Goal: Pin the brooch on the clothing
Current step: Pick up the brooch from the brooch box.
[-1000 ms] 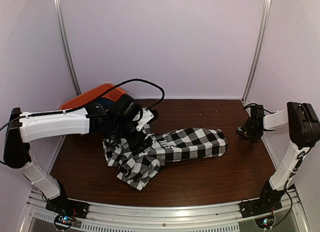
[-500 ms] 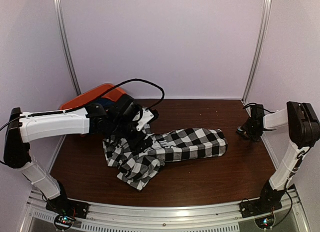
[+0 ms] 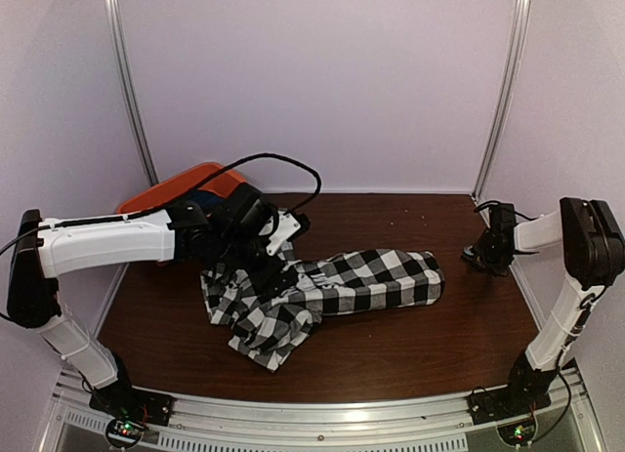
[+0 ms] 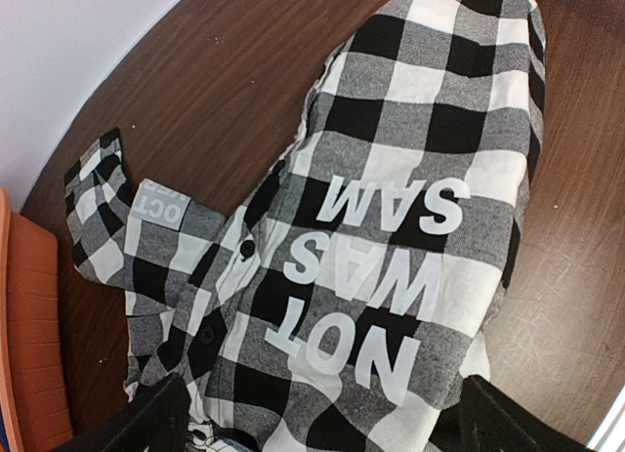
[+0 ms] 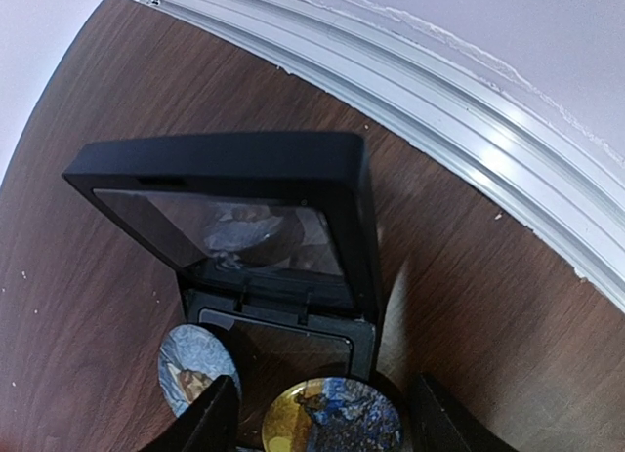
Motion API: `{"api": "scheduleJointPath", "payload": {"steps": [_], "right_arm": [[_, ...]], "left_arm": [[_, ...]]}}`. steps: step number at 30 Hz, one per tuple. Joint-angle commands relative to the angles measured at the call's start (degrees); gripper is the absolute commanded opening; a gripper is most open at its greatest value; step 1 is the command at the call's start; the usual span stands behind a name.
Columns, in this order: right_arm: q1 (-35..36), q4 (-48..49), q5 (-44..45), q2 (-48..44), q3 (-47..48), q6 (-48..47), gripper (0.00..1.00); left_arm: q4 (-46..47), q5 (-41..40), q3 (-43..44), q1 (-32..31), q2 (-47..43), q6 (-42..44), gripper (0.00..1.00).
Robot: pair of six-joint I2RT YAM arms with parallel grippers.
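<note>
Table (image 3: 420, 345) of dark brown wood filled the cell, pale walls on three sides, metal rail along the near edge. Checked shirt (image 3: 322, 291) lay crumpled left of centre, one end stretched toward the right; left wrist view showed its black-and-white squares and white block lettering (image 4: 376, 271) facing up, buttons along the placket. Orange bin (image 3: 181, 186) stood at the back left corner, something blue inside, contents otherwise hidden behind the arm. Black display case (image 5: 264, 227) sat near the right edge of the table, lid up, clear film inside reflecting. Two round brooches lay at its front: a gold-rimmed one (image 5: 332, 418) between the right fingers, a pale blue one (image 5: 195, 364) just beside the left finger. Left gripper (image 4: 312, 413) hovered over the shirt's collar end, arm stretched across from the left, jaws spread wide, grasping nothing. Right gripper (image 5: 322, 418) was low at the case, jaws apart around the gold-rimmed brooch; contact unclear.
</note>
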Motion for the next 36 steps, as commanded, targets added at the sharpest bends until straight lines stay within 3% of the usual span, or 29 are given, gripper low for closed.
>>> {"api": "scheduleJointPath", "payload": {"steps": [1,5,9,22,36], "right_arm": [[-0.2,-3.2,0.3,1.2,0.6,-0.4,0.61],[-0.2,-3.1,0.2,1.2,0.6,-0.2,0.56],[-0.2,-2.2,-0.4,1.3,0.3,-0.1,0.43],[-0.2,-2.6,-0.1,0.4,0.3,-0.1,0.45],[0.8,-9.4,0.5,-12.8,0.1,-3.0,0.44]], "left_arm": [[2.0,0.8,0.3,0.5,-0.2,-0.6,0.98],[2.0,0.7,0.3,0.5,-0.2,-0.6,0.98],[2.0,0.8,0.3,0.5,-0.1,-0.6,0.98],[2.0,1.3,0.3,0.5,0.1,-0.6,0.98],[2.1,1.7,0.3,0.6,-0.7,-0.8,0.98]]}}
